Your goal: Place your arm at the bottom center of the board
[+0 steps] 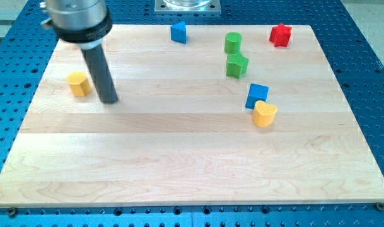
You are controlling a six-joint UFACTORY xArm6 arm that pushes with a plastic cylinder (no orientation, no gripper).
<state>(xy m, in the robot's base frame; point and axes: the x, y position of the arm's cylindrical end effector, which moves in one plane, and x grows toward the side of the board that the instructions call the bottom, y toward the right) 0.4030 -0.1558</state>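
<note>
My tip (109, 99) rests on the wooden board (179, 164) at the view's left, just right of a yellow block (79, 83) and apart from it. A blue block (178, 32) lies near the top middle. A green cylinder (233, 42) and a green star-like block (236, 65) sit right of centre near the top. A red block (280, 34) is at the top right. A blue cube (257, 95) touches a yellow heart (264, 113) right of centre.
The board lies on a blue perforated table (368, 75). The arm's grey metal housing (78, 19) hangs over the board's top left corner. A metal base plate (188, 5) shows at the top edge.
</note>
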